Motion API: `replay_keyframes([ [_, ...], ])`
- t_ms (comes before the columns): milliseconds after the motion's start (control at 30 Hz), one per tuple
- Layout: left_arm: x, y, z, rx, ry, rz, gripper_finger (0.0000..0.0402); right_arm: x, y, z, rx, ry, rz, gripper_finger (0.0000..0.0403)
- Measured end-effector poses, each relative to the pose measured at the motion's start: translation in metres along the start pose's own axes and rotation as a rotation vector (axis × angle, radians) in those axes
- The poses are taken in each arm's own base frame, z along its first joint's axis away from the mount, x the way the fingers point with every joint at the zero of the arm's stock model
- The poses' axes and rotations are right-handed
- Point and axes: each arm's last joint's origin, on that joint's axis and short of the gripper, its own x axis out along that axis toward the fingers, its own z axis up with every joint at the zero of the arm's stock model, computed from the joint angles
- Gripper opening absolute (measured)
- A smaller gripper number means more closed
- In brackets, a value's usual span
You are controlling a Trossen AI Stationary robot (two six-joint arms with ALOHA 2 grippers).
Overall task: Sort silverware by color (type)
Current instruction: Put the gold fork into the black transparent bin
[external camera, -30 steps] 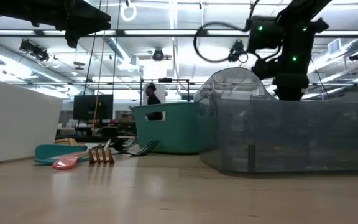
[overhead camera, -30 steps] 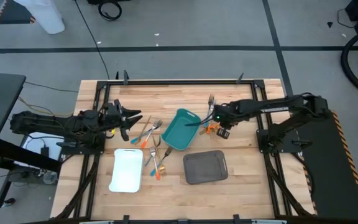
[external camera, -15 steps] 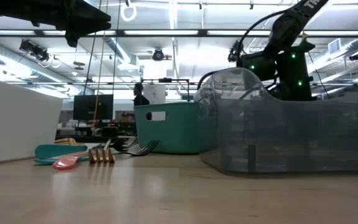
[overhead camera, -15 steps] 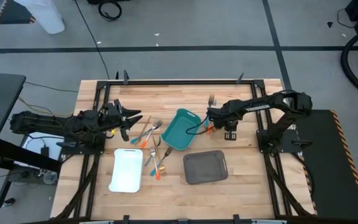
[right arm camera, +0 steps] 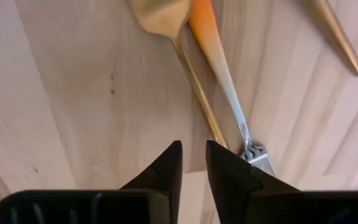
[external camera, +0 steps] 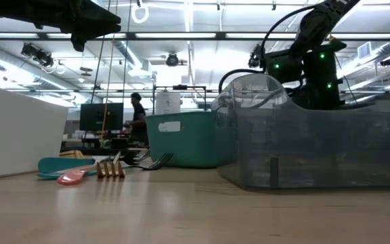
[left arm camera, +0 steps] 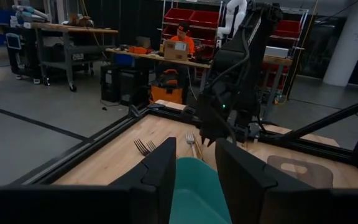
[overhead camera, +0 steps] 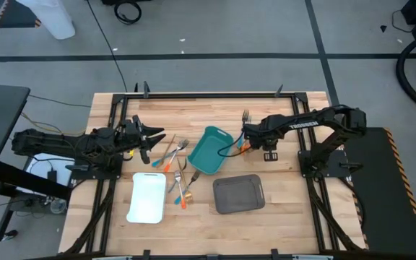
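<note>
Honestly can't read any text, labels or numbers here except 'TROSSEN' on the right arm, everything else is too small or blurry.

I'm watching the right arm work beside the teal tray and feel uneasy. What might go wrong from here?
The right gripper hangs over an orange-handled fork lying against a gold spoon; it may pinch both, mixing colors. Its narrow opening could also nudge the fork away. The teal tray sits close and might get bumped.
</note>
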Motion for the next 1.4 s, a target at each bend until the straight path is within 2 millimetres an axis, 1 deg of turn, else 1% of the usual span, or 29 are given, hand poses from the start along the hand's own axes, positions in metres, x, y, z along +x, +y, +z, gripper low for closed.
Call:
replay_keyframes([
  [267, 0.0, 0.0, -0.001, 0.002, 0.006, -0.001, 0.0121, 0.005, -0.01, 0.0, 0.016, -0.02, -0.002, 0.0149],
  [367, 0.0, 0.0, -0.002, 0.006, 0.024, 0.001, 0.0121, 0.013, -0.009, -0.005, 0.026, -0.015, 0.02, 0.0158],
  [467, 0.0, 0.0, -0.004, 0.008, 0.043, 0.004, 0.0121, 0.021, -0.007, -0.009, 0.026, -0.022, -0.016, 0.0157],
  [633, 0.0, 0.0, -0.004, 0.007, 0.043, 0.004, 0.0121, 0.023, -0.006, -0.011, 0.012, -0.069, -0.014, 0.0145],
  [767, 0.0, 0.0, -0.004, 0.007, 0.043, 0.004, 0.0121, 0.022, -0.009, -0.012, 0.032, -0.106, 0.036, 0.0128],
  [933, 0.0, 0.0, -0.004, 0.007, 0.043, 0.004, 0.0121, 0.022, -0.011, -0.015, 0.078, -0.102, 0.13, 0.0084],
  [1067, 0.0, 0.0, -0.004, 0.007, 0.043, 0.004, 0.0121, 0.022, -0.008, -0.016, 0.135, -0.077, 0.15, 0.0046],
  [1167, 0.0, 0.0, -0.004, 0.007, 0.042, 0.004, 0.0121, 0.021, -0.004, -0.016, 0.175, -0.076, 0.174, 0.0027],
  [1233, 0.0, 0.0, -0.004, 0.007, 0.042, 0.004, 0.0121, 0.021, -0.002, -0.015, 0.196, -0.08, 0.205, 0.0022],
  [1400, 0.0, 0.0, -0.004, 0.007, 0.042, 0.004, 0.0121, 0.019, 0.005, -0.013, 0.228, -0.08, 0.235, 0.0025],
])
